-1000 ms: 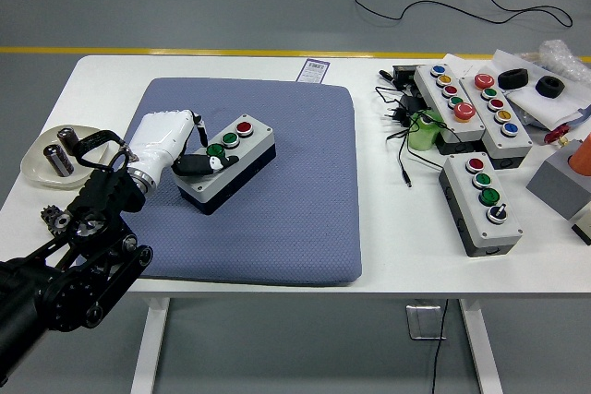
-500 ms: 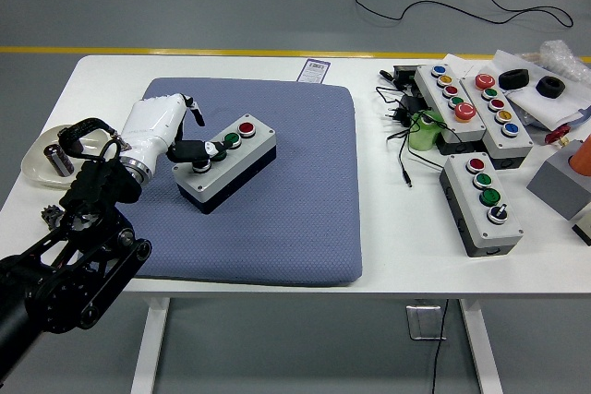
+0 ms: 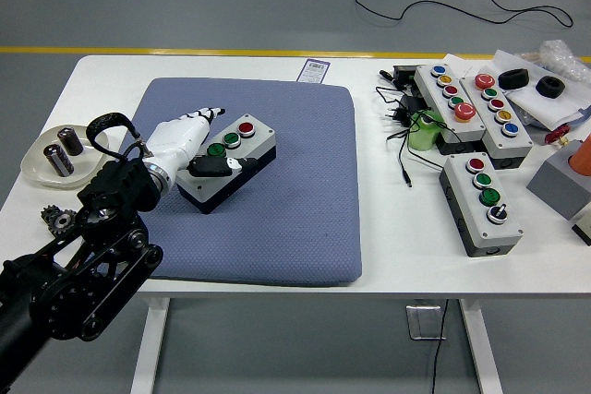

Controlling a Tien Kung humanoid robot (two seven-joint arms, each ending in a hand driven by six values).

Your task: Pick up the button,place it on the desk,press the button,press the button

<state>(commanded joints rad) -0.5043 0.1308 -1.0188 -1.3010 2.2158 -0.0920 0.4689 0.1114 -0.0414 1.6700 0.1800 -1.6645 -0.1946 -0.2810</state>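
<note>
The left hand (image 3: 189, 140), white-shelled on a black arm, is held open above the near-left end of the button box (image 3: 228, 161), which sits on the blue-grey pad (image 3: 268, 219) covering the middle of the white bench (image 3: 406, 256). One dark finger (image 3: 214, 167) stretches out above the box at its near end, while the others stay loosely extended beside the box and wrap around nothing; the hand is neither pressing nor pinching. The box carries a red cap (image 3: 245, 127) at its far end and two green ones next to it, and whether the fingertip is squarely over a cap cannot be told from this view. The right hand is not in view. Since the box already rests on the pad, the step in hand is judged to be one of the presses. The main risk is a sideways shove: a long flat finger pushing at the low end of the box could slide or pivot it over the soft pad instead of driving a cap down, and the pad may give under the load and soften the press. A finger spanning two caps could also trigger the wrong one. Well to the right of the box lie more button boxes (image 3: 484, 198) and loose cables (image 3: 403, 131), clear of the hand.
</note>
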